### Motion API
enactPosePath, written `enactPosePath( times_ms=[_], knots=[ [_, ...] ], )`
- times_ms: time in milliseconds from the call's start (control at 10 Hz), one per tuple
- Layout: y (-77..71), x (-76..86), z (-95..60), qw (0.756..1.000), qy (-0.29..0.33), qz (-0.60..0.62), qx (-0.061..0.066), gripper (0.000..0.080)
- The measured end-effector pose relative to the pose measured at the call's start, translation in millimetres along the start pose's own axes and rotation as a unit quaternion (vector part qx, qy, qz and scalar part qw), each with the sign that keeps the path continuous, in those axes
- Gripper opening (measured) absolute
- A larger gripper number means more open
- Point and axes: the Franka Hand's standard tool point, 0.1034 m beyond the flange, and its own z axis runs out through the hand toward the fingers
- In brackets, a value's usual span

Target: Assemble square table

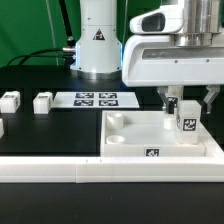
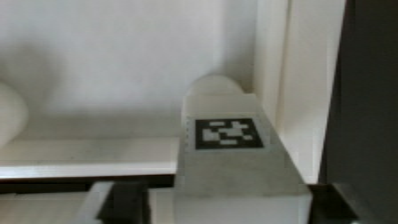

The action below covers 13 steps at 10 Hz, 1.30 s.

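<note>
Robot lab bench. The marker board [image 1: 96, 99] lies on black table [image 1: 50, 130]. White robot base [image 1: 96, 45] just behind that board.

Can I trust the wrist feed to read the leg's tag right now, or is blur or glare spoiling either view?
Wrist view: soft focus, the tag on the leg blurred but its pattern discernible; the white tabletop is washed out, nearly featureless. Exterior view: evenly lit, the marker board prints sharp.

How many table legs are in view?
4. Two legs stand on the black table at the exterior view's left, a third is cut off at that edge, the fourth is inside the gripper over the tabletop. More may lie off-frame.
</note>
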Motion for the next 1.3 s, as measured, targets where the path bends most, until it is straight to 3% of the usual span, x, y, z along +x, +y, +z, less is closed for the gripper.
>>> enactPosePath(
  times_ms=[100, 400, 600, 1100, 1300],
  knots=[
    [0.1, 0.0, 0.0, 1.000, 0.000, 0.000, 0.000, 0.0288],
    [0.3, 0.0, 0.0, 1.000, 0.000, 0.015, 0.000, 0.0289],
    [1.1, 0.0, -0.1, 0.992, 0.000, 0.125, 0.001, 0.0289],
    [23.7, -3.4, -0.3, 0.951, 0.002, 0.307, -0.015, 0.0293],
    [27.6, -4.0, -0.8, 0.946, 0.007, 0.324, -0.026, 0.0295]
  ],
)
